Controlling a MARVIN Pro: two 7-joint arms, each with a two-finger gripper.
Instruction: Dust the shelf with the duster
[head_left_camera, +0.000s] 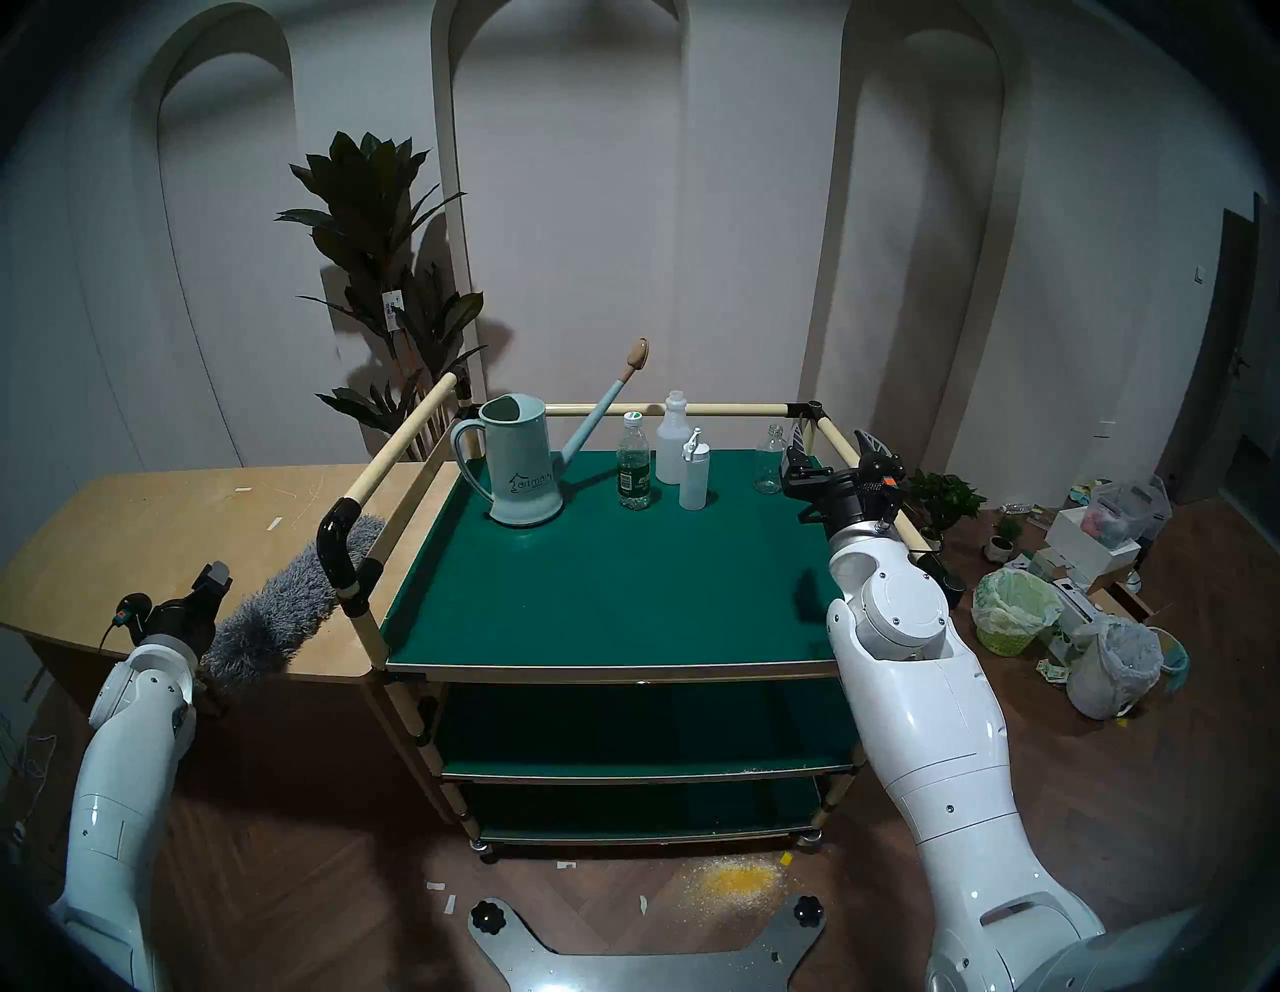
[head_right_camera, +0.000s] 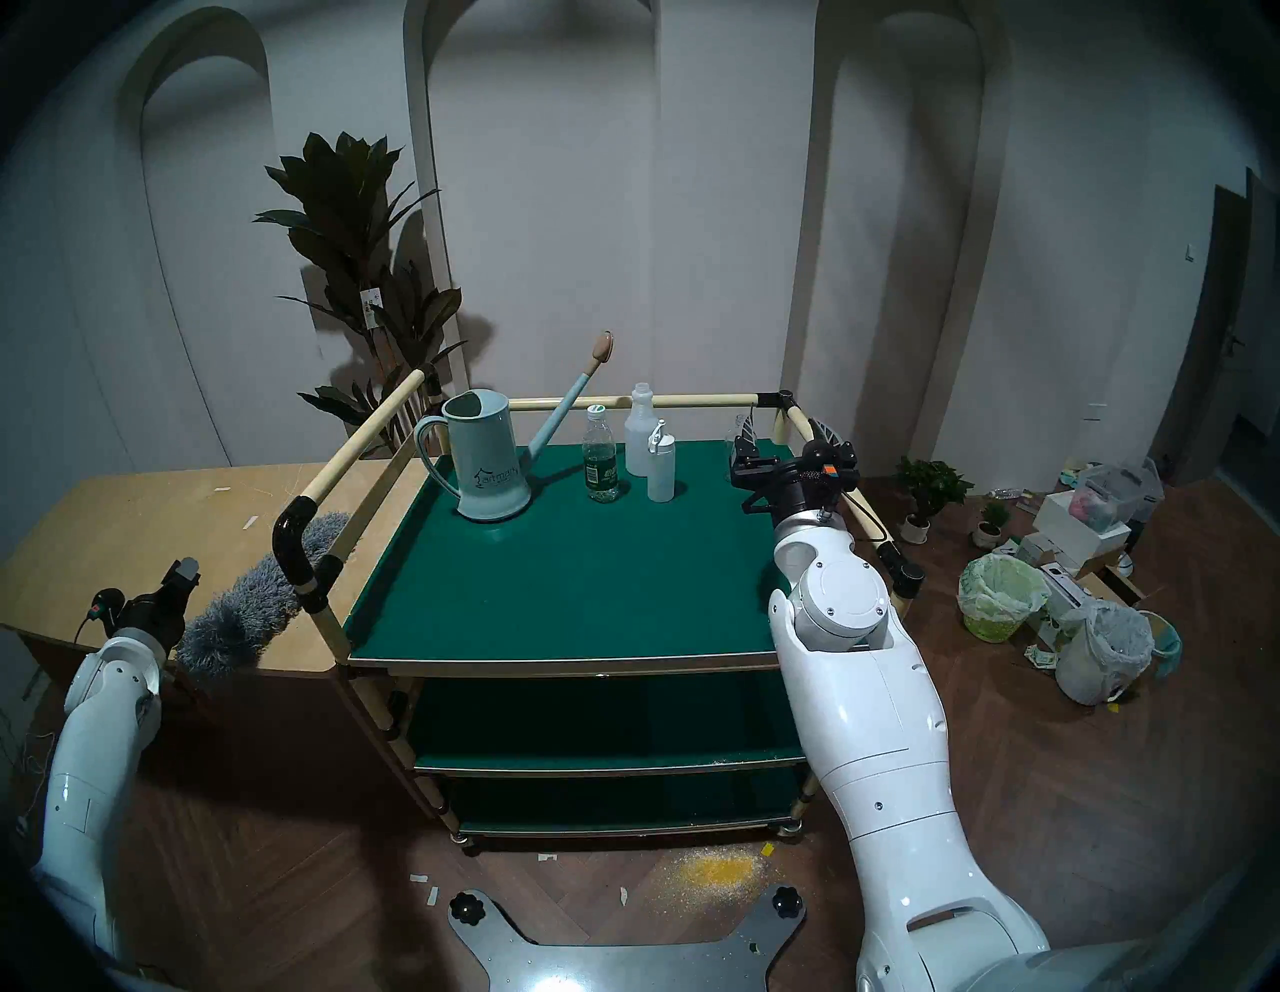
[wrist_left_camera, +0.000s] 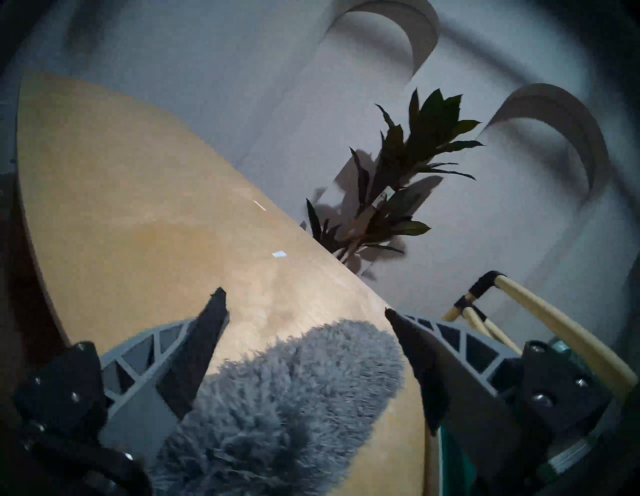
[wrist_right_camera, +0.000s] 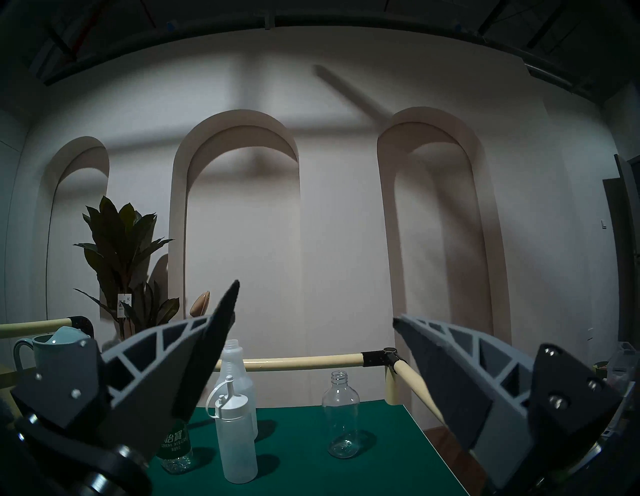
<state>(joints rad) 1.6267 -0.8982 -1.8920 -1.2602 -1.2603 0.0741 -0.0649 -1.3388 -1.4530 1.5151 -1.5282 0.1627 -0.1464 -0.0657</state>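
Note:
The duster (head_left_camera: 291, 603), a shaggy grey brush, lies on the tan wooden counter (head_left_camera: 173, 526) along the cart's left rail. Its handle is hidden. My left gripper (head_left_camera: 215, 589) hovers at its near end. In the left wrist view this gripper (wrist_left_camera: 304, 304) is open, its fingers straddling the duster (wrist_left_camera: 277, 398) without touching it. The shelf (head_left_camera: 609, 582), the cart's dark green top board, has bare cloth in its near half. My right gripper (head_left_camera: 831, 443) is open and holds nothing above the shelf's far right corner. In its own view, the right gripper (wrist_right_camera: 316, 304) faces the back rail.
A pale blue watering can (head_left_camera: 519, 471), a green-labelled water bottle (head_left_camera: 634, 471), two white bottles (head_left_camera: 682, 457) and a clear empty bottle (head_left_camera: 770, 461) stand along the shelf's back. The black cart handle (head_left_camera: 336, 547) rises beside the duster. Bins (head_left_camera: 1011, 609) crowd the floor at right.

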